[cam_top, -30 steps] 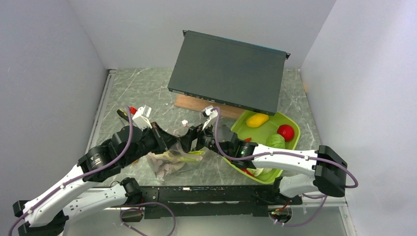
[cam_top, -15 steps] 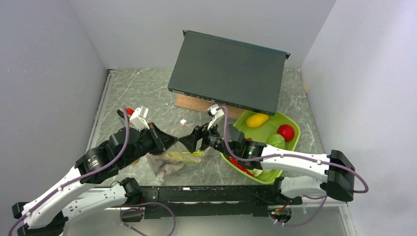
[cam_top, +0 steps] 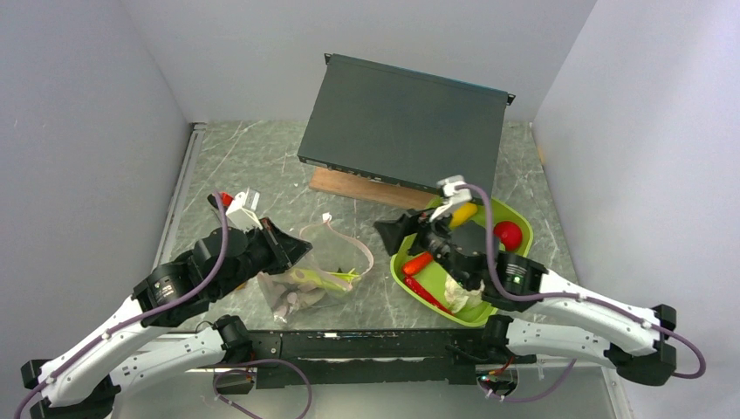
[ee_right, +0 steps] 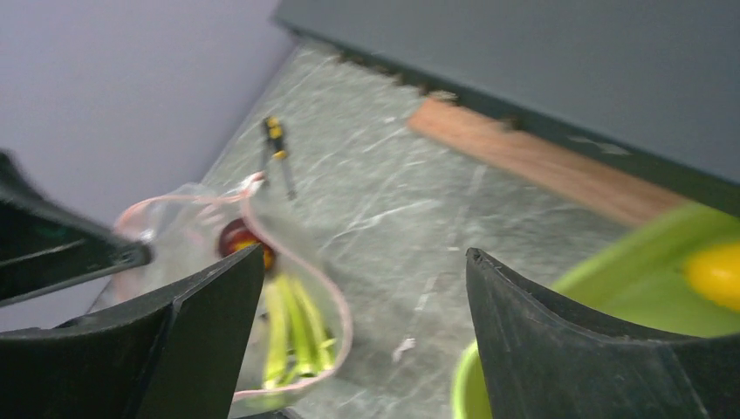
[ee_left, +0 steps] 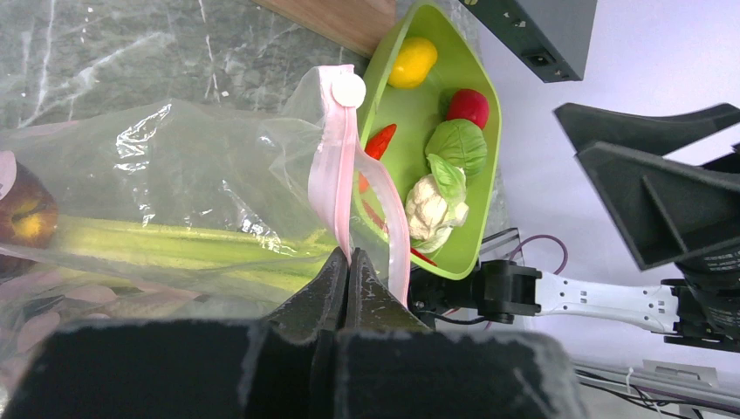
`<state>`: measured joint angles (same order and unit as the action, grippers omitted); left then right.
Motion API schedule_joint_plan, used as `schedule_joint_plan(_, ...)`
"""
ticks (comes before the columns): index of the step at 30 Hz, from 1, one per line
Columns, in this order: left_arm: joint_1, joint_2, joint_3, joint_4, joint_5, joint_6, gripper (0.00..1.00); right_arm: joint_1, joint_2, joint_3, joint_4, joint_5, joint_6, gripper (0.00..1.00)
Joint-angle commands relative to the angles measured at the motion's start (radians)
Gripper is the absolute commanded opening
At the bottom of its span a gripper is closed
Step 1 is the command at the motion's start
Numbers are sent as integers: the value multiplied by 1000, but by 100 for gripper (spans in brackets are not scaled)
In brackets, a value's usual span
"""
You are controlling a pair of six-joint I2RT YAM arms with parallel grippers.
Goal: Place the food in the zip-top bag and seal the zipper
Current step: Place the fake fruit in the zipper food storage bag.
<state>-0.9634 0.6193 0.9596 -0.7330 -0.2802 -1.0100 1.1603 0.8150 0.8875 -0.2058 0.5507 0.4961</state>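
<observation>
The clear zip-top bag (cam_top: 305,278) lies on the table with green stalks (cam_top: 330,278) and a red and yellow apple (ee_left: 22,214) inside. Its pink zipper (cam_top: 358,249) hangs in an open loop. My left gripper (cam_top: 295,253) is shut on the zipper strip (ee_left: 336,166) at the bag's mouth. My right gripper (cam_top: 394,234) is open and empty, above the left edge of the lime-green tray (cam_top: 515,262). In the tray lie yellow fruit (cam_top: 462,212), a red tomato (cam_top: 508,234), a red chili (cam_top: 417,264), a green cabbage (ee_left: 460,146) and white cauliflower (ee_left: 428,205).
A dark flat box (cam_top: 406,127) leans on a wooden plank (cam_top: 349,185) at the back. A yellow-handled screwdriver (ee_right: 277,144) lies left of the bag near the left wall. Grey walls close in on both sides.
My right gripper has drawn back from the bag's mouth to the right, to over the tray's left edge. The bag's mouth now hangs in an open loop. The left gripper keeps its hold.
</observation>
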Motion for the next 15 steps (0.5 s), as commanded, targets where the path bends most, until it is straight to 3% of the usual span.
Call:
schedule_joint_plan(1, 2, 11, 28, -11, -42, 26, 0, -3, -130, -17, -228, 341, 39, 88)
schedule_joint_plan(8, 1, 29, 31, -3, -42, 39, 0, -10, -268, -88, -623, 545, 440, 89)
schedule_joint_plan(15, 2, 67, 33, 23, -13, 47, 0, -41, -164, -102, -970, 532, 915, 87)
